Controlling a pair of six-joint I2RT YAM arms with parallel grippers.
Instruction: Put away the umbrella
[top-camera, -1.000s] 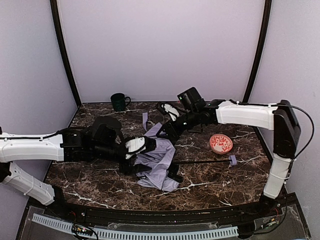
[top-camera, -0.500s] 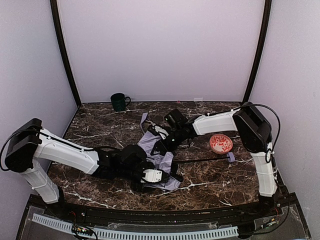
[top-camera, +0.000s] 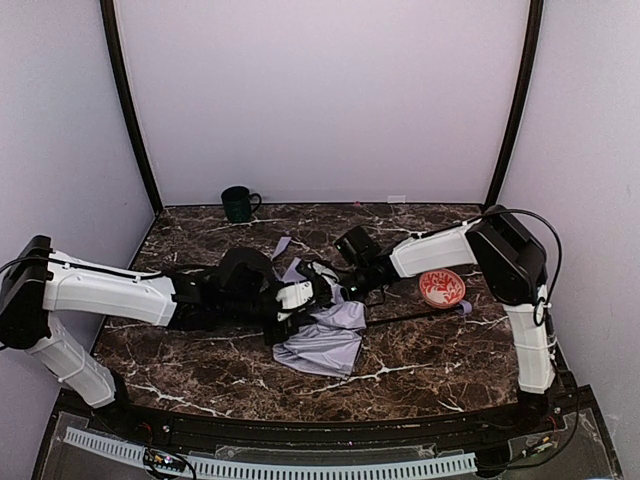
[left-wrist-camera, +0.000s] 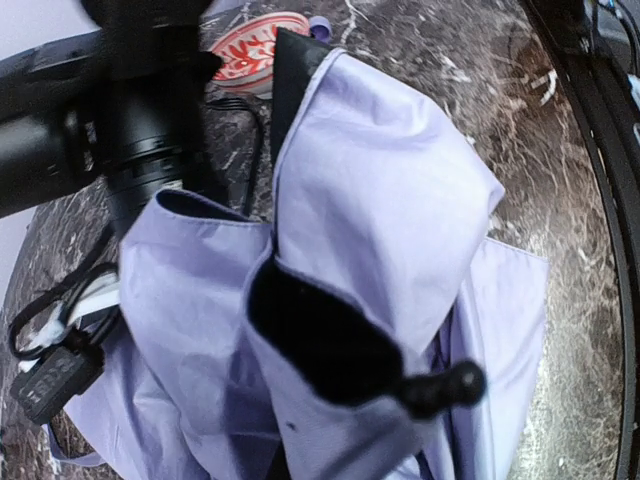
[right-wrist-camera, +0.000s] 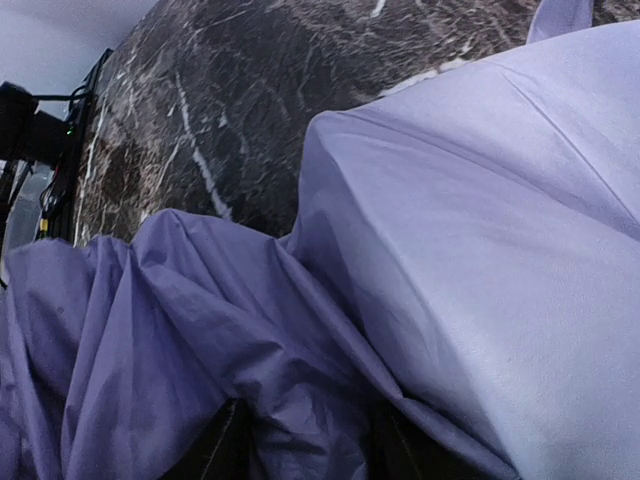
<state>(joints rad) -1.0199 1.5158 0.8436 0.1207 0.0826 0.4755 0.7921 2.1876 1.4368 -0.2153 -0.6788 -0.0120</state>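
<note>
From above, the umbrella lies collapsed at the middle of the marble table, its lavender cloth crumpled. Its thin black shaft runs right to the small handle, just below the red-patterned bowl. The left claw and the right claw meet at the cloth's upper edge. A green mug stands well apart at the back. The left wrist view shows umbrella cloth bunched close against the lens. That claw is closed, but whether it has caught cloth cannot be told. In the right wrist view, the dark fingers stand apart on either side of a ridge of umbrella cloth.
</note>
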